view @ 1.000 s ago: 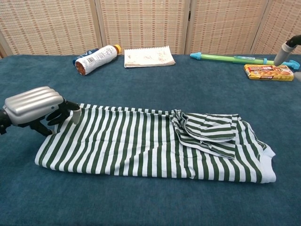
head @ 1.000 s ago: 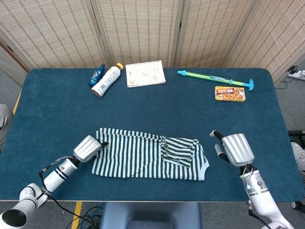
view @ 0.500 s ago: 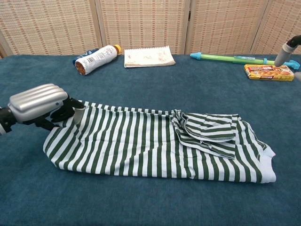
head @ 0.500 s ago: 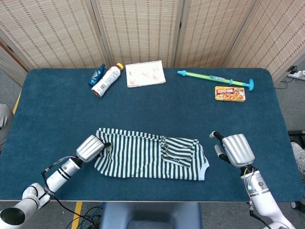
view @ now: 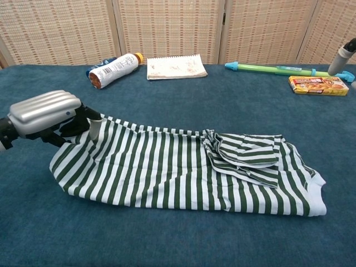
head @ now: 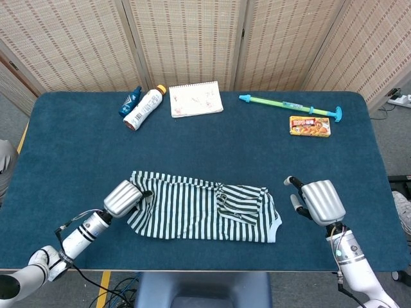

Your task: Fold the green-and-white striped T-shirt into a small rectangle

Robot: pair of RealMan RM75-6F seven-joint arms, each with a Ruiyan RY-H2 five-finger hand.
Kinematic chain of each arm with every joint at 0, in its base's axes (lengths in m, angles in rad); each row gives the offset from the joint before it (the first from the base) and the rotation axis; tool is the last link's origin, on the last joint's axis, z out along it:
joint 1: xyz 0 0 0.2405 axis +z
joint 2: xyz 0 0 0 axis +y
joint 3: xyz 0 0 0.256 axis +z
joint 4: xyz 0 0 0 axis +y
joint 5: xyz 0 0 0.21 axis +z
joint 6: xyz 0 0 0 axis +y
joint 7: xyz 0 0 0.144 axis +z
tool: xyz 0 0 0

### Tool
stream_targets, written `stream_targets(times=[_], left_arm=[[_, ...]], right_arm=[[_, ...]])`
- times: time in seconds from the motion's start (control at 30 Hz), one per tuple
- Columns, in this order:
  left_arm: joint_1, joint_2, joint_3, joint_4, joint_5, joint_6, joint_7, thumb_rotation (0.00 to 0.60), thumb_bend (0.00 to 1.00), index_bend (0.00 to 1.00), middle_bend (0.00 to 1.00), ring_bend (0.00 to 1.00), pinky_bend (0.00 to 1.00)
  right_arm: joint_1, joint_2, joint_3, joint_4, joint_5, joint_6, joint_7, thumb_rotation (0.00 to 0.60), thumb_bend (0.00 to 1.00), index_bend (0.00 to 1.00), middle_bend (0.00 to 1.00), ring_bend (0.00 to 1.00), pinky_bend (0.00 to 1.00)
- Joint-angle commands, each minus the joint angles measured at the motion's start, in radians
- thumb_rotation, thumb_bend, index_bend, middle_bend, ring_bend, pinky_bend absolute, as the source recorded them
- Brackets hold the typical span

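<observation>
Shirt (view: 183, 169) hem had lifted and crept inward, pinched by the left hand (view: 47, 114) (fold starting); right hand (head: 319, 201) hovered beside its collar end, holding nothing.

Left robot hand (head: 122, 198) and right robot hand (head: 319, 201): ribbed silver back shells, black fingers. White forearms, black wrist bands, thin black cables alongside.

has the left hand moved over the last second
Yes. The left hand gripping the T-shirt hem has lifted and shifted right, toward the folded sleeve end.
</observation>
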Motion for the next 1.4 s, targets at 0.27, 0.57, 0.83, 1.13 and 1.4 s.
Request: stream_targets(times=[0.27,0.57,0.83,1.13,1.4], left_arm=[[0.051,0.092,-0.004,-0.059,-0.035,0.008,-0.006,0.6,0.69,0.66,0.93,0.84,0.96],[0.116,0.15,-0.008,-0.026,-0.084,-0.003,-0.041,0.6,0.69,0.67,0.93,0.84,0.96],[0.161,0.191,-0.019,0.067,-0.14,-0.066,-0.049,0.6,0.69,0.67,0.93,0.84,0.96],[0.144,0.278,-0.029,-0.104,-0.131,-0.097,-0.006,0.6,0.69,0.66,0.93,0.83,0.96],[0.047,0.393,-0.089,-0.535,-0.143,-0.201,0.246,0.6,0.69,0.66,0.93,0.83,0.96]], right_arm=[[0.005,-0.01,0.005,-0.01,-0.014,0.0,-0.007,0.6,0.49,0.36,0.94,1.0,1.0],[0.007,-0.02,0.009,-0.029,-0.023,0.004,-0.025,0.6,0.49,0.36,0.94,1.0,1.0],[0.01,-0.028,0.014,-0.033,-0.023,0.002,-0.028,0.6,0.49,0.36,0.94,1.0,1.0],[0.0,-0.017,0.015,-0.026,-0.031,0.015,-0.002,0.6,0.49,0.36,0.94,1.0,1.0],[-0.023,0.008,0.011,-0.023,-0.043,0.042,0.03,0.6,0.49,0.36,0.94,1.0,1.0]])
